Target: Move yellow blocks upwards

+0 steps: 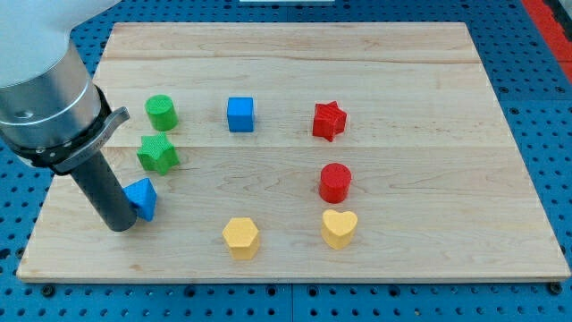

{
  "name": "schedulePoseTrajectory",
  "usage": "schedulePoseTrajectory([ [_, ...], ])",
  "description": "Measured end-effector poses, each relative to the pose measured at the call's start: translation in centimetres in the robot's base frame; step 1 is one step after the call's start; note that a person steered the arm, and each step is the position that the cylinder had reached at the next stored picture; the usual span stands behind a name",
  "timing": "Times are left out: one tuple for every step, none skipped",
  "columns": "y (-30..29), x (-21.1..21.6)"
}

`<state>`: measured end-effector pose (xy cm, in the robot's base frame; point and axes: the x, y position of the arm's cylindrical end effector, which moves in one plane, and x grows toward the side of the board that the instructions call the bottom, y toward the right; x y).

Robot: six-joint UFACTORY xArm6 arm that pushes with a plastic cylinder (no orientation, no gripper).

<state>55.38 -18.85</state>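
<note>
A yellow hexagonal block [240, 237] lies near the view's bottom, middle. A yellow heart block [339, 228] lies to its right. My tip [119, 225] rests on the board at the view's lower left, touching the left side of a blue triangular block [143, 198]. The tip is well to the left of both yellow blocks.
A green cylinder [162, 112] and a green star [157, 154] lie at the left. A blue cube [240, 114] sits at top middle. A red star [328, 121] and a red cylinder [335, 182] lie right of middle, above the yellow heart. The wooden board [429, 161] ends on all sides.
</note>
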Motion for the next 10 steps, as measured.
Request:
schedulePoseTrajectory([
  [0.3,1.2],
  [0.6,5.2],
  [1.9,6.4],
  [5.8,6.5],
  [8.3,6.5],
  [12.3,6.5],
  [17.0,6.5],
  [16.7,3.5],
  [13.6,6.2],
  [12.8,5.6],
])
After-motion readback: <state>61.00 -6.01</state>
